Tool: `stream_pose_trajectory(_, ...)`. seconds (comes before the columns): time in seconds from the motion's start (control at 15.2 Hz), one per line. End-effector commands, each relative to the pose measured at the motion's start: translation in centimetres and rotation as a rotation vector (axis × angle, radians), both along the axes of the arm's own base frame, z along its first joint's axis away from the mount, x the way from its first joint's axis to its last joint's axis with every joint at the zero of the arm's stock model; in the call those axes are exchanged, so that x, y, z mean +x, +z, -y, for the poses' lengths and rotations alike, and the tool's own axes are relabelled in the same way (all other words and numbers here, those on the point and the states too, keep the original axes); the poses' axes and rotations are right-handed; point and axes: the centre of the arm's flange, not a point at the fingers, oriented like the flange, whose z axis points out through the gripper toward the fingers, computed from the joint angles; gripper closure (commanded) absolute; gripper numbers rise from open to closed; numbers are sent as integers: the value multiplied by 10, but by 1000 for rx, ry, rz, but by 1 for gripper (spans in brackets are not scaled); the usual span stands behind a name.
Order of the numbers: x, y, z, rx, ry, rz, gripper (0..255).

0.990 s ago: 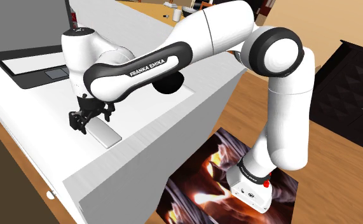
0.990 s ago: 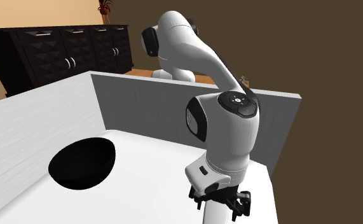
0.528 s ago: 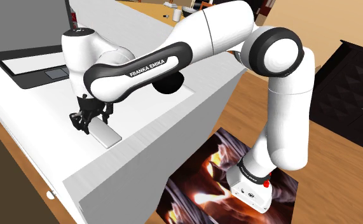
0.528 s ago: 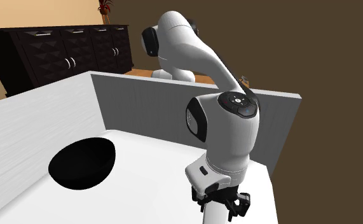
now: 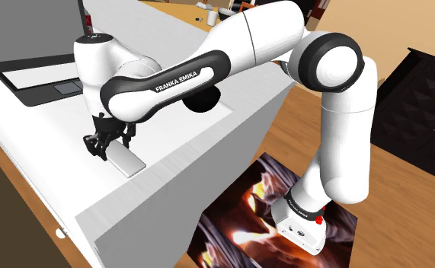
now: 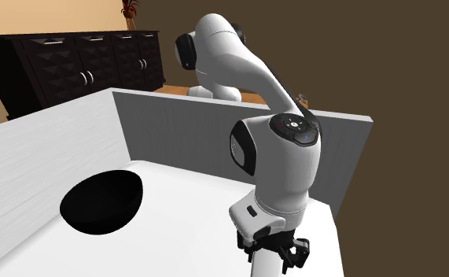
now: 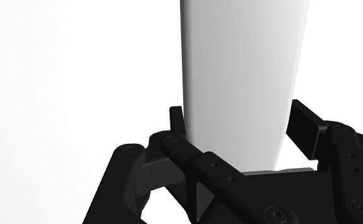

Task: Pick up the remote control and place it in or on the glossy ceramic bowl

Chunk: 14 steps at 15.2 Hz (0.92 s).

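Observation:
The remote control (image 5: 126,161) is a plain pale grey flat slab lying on the white table (image 5: 177,152), near its front edge. My black gripper (image 5: 106,145) points down over the slab's far end and is shut on it. In the wrist view the remote (image 7: 237,76) runs away from the hand, and the two fingers (image 7: 176,121) press its long sides, with the gripper (image 7: 240,127) centred on it. The bowl (image 5: 200,99) is black and partly hidden behind my forearm. In the second exterior view the bowl (image 6: 102,201) sits well to the left of the gripper (image 6: 274,253).
An open laptop (image 5: 33,57) stands at the back left of the table in the shoulder view. A raised grey wall (image 6: 183,134) borders the table behind the bowl. Dark cabinets (image 6: 81,59) stand beyond. A patterned rug (image 5: 261,205) lies on the wooden floor by the stand.
The fingers, spread wide a second ago, have come together on the remote's sides. The arm and the remote have stayed in place.

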Motion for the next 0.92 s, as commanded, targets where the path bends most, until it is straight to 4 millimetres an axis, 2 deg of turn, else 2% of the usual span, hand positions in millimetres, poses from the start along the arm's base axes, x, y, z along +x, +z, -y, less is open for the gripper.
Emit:
stream_pose_trajectory(0.0,0,5,0,0,0,0,255)
stream_pose_trajectory(0.86,0,74,0,0,0,0,255)
